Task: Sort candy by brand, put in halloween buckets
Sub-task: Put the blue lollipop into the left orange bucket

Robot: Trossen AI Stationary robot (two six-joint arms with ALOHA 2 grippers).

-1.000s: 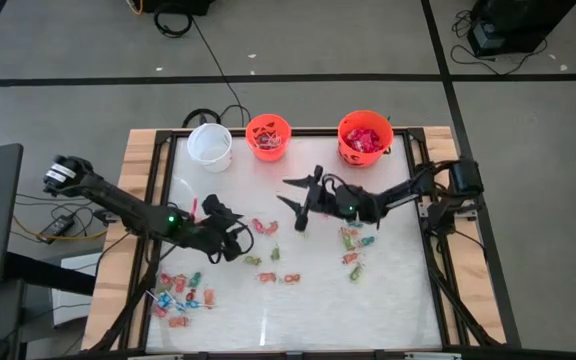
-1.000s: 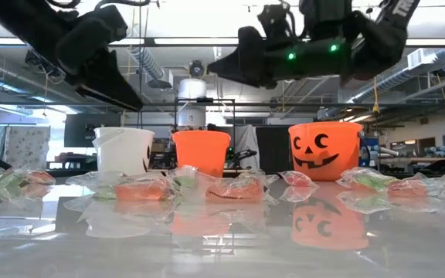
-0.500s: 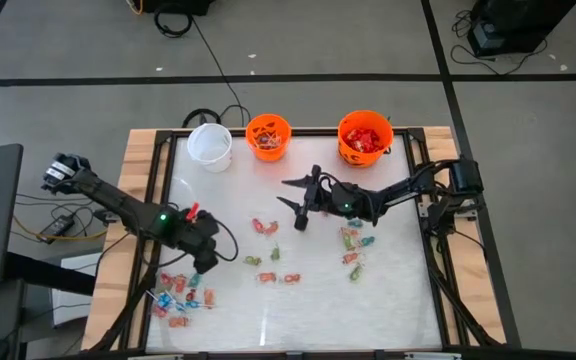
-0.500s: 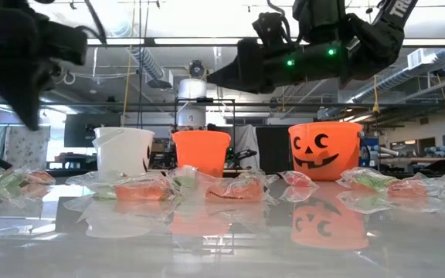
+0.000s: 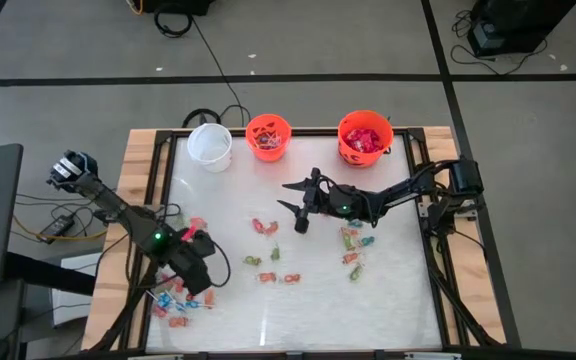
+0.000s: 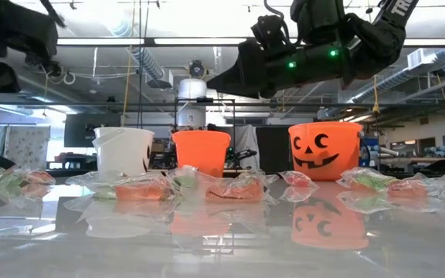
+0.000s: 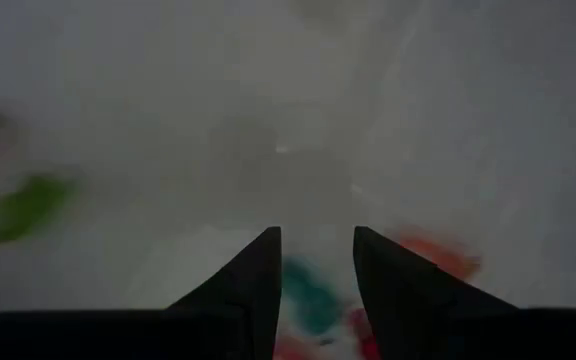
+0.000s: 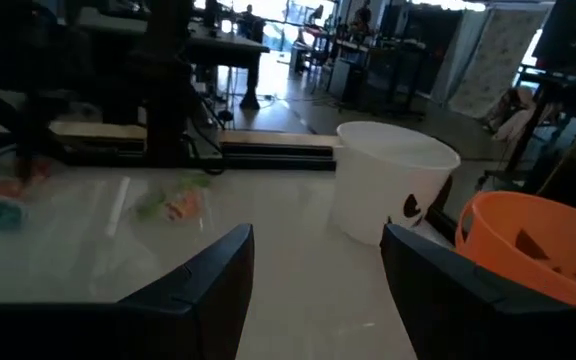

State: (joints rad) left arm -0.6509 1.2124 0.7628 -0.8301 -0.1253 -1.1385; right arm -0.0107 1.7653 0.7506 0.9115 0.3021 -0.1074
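Observation:
Three halloween buckets stand along the far edge: a white one, a small orange one and a larger orange one holding red candy. More wrapped candy lies in a heap at the near left and scattered mid-table. My left gripper points down over the heap's right side, open, with blurred candy beneath its fingers and nothing between them. My right gripper hovers level above the table's middle, partly open and pointing left; past its fingers stands the white bucket.
The table has a wooden frame with dark rails. The low view shows the buckets in a row behind a line of wrapped candy, with the right arm above them. Bare tabletop lies toward the near right.
My left gripper has swung from the table's middle left toward the near left, over the candy heap. It has tipped from a slant to pointing steeply down.

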